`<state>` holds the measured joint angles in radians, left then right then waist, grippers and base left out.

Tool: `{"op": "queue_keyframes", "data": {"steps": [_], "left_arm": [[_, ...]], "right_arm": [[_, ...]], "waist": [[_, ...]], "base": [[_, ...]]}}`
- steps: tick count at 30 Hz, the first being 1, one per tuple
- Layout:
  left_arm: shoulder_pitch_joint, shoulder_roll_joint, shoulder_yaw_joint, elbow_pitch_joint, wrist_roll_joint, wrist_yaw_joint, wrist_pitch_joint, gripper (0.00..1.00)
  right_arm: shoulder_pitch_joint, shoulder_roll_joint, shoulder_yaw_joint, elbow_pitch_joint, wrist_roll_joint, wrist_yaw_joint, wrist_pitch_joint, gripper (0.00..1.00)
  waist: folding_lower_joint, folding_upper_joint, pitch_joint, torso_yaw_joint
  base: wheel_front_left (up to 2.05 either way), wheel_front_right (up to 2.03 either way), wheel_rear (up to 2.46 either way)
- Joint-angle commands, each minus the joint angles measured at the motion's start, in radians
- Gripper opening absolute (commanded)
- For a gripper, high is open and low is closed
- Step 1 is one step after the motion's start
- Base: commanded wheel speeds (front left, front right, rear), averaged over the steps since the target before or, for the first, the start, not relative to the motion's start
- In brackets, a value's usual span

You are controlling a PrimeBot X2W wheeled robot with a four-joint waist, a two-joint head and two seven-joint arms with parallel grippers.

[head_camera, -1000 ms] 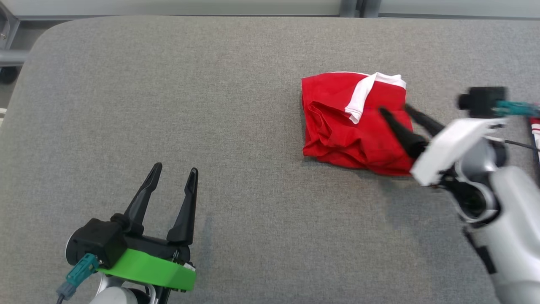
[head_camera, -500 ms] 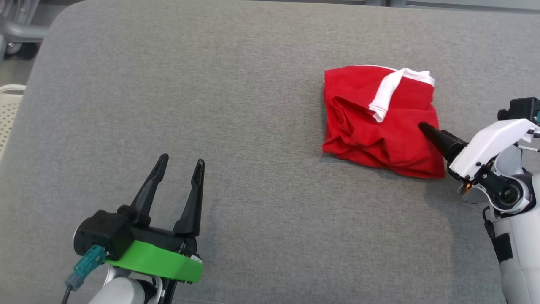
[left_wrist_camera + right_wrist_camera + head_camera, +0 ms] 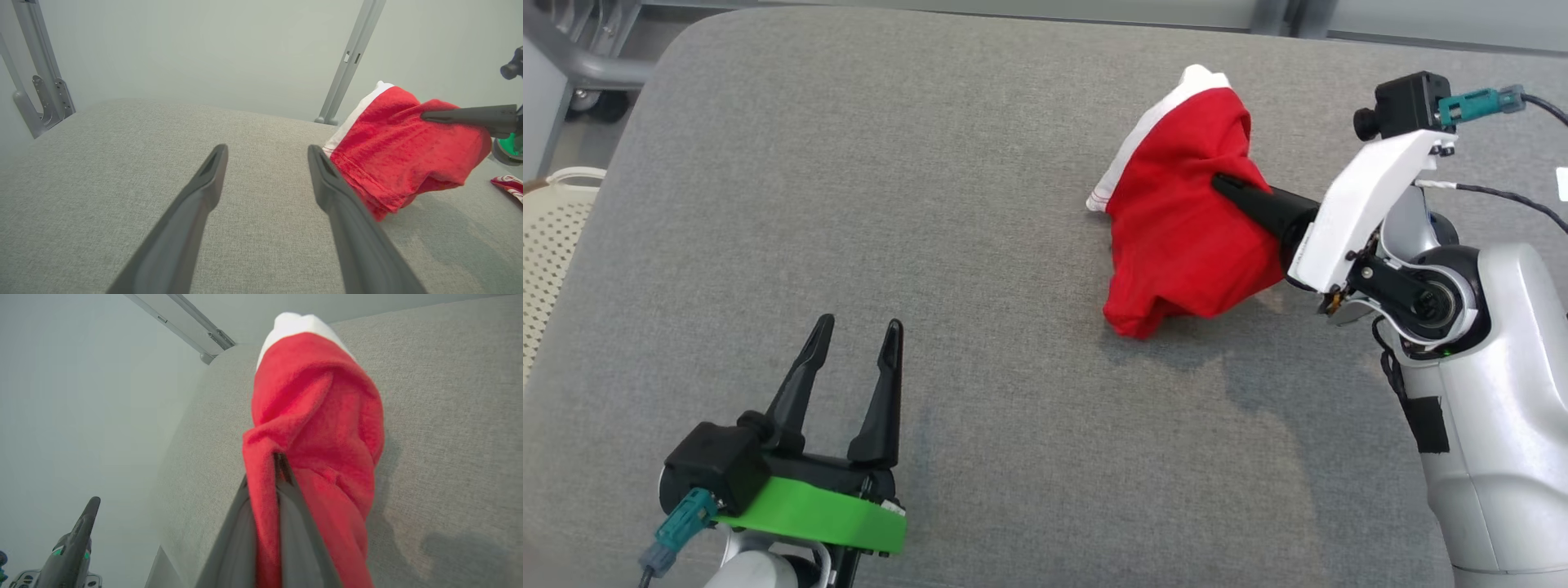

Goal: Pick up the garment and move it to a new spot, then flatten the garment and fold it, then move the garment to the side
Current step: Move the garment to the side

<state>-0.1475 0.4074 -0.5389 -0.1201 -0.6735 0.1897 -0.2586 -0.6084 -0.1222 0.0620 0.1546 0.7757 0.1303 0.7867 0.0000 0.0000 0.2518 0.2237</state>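
- Right fingers, head view: pinched shut on the red garment, which is bunched over the bench's far right. The left fingers stand wide and empty at the bench's near left, well apart.
- Left wrist view: the garment droops benchward from the grip, its lowest hem perhaps touching.
- Right wrist view: the cloth's long axis runs straight ahead of the closed fingers, so the carry falls to the right arm.

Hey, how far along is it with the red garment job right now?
Done: the right gripper is shut on the red garment, which hangs bunched, mostly off the grey surface. In hand: likely carrying it to a new spot. Remaining: flattening, folding, moving it aside; the left gripper is open.
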Motion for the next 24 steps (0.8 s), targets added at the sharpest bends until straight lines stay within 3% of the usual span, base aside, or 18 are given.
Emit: {"op": "queue_keyframes", "data": {"steps": [1, 6, 7, 9, 18, 24], "left_arm": [[0.017, 0.008, 0.011, -0.007, 0.01, 0.006, -0.007, 1.0], [0.022, 0.017, 0.016, -0.03, 0.023, 0.001, -0.006, 1.0], [0.003, 0.054, 0.037, -0.066, 0.032, 0.017, 0.012, 1.0], [-0.011, 0.068, 0.029, -0.089, 0.041, 0.021, 0.034, 1.0], [-0.042, 0.076, 0.016, -0.126, 0.061, 0.037, 0.076, 1.0], [-0.052, 0.083, 0.013, -0.148, 0.064, 0.044, 0.093, 1.0]], "right_arm": [[-0.009, -0.001, -0.007, -0.015, -0.015, 0.001, 0.026, 0.0], [0.027, -0.003, -0.131, -0.024, -0.072, 0.001, 0.107, 0.0], [0.099, -0.14, -0.329, -0.068, -0.151, 0.001, 0.163, 0.0], [0.119, -0.214, -0.411, -0.099, -0.168, 0.001, 0.183, 0.0], [0.13, -0.31, -0.474, -0.024, -0.235, 0.001, 0.134, 0.0], [0.132, -0.403, -0.441, 0.071, -0.326, 0.0, 0.029, 0.0]], "waist": [[0.0, 0.0, -0.005, -0.033], [0.0, 0.0, 0.004, -0.072], [0.0, 0.0, 0.056, -0.147], [0.0, 0.0, 0.085, -0.202], [0.0, 0.0, 0.099, -0.243], [0.0, 0.0, 0.12, -0.247]], "base": [[0.0, 0.0, 0.0], [0.0, 0.0, 0.0], [0.0, 0.0, 0.0], [0.0, 0.0, 0.0], [0.0, 0.0, 0.0], [0.0, 0.0, 0.0]]}}
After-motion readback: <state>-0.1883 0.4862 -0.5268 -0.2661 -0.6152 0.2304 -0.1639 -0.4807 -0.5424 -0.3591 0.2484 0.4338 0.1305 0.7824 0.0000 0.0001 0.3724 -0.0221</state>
